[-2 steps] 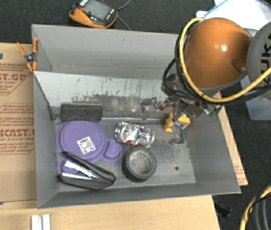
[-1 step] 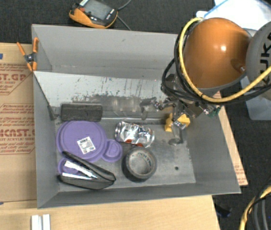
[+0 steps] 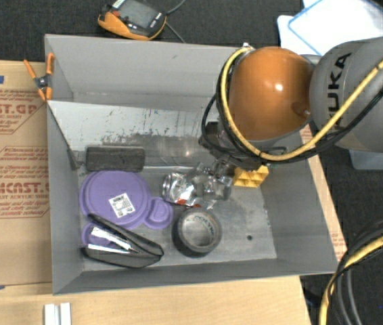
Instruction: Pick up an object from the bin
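Your gripper [image 3: 213,179] sits low over the crumpled silvery wrapper [image 3: 179,188] in the middle of the bin [image 3: 144,66].

The arm comes in from the right with its orange cover [image 3: 269,93] hanging above the wrist and masking the tool, so you cannot tell whether the gripper is apart or closed, nor whether it has the wrapper. That wrapper lies just left of the tool tip and looks like the likeliest pick, since it is the nearest thing. Count six loose things, one of each: the wrapper, a yellow block [image 3: 254,176] just right of the gripper, a black tape roll [image 3: 197,232] nearer you, a purple lid [image 3: 120,202] at left, a dark grey block [image 3: 115,158] beyond it, and a black pouch [image 3: 122,246] at the near left.
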Robot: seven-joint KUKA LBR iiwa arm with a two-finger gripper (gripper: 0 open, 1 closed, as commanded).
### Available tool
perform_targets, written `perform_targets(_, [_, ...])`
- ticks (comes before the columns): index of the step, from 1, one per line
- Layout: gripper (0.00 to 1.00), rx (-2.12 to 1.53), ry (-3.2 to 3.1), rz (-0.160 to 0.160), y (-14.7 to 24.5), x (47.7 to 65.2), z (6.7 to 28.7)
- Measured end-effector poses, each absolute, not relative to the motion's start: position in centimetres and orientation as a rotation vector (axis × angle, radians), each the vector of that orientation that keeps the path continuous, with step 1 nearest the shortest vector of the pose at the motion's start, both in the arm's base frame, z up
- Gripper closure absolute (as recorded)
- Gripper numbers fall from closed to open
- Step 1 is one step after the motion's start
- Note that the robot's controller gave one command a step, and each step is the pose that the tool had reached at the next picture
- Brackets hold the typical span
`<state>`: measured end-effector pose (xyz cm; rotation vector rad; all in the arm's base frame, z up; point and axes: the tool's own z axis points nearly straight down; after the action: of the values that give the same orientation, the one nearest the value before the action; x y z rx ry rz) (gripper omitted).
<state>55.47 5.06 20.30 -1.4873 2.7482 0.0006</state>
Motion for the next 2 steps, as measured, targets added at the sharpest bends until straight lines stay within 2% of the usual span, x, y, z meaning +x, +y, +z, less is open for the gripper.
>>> perform_targets(1, [1.0, -1.487, 2.748, 0.0, 5.0, 55.5, 20.3])
perform_targets(2, [1.0, -1.477, 2.739, -0.009, 5.3, 56.4, 17.9])
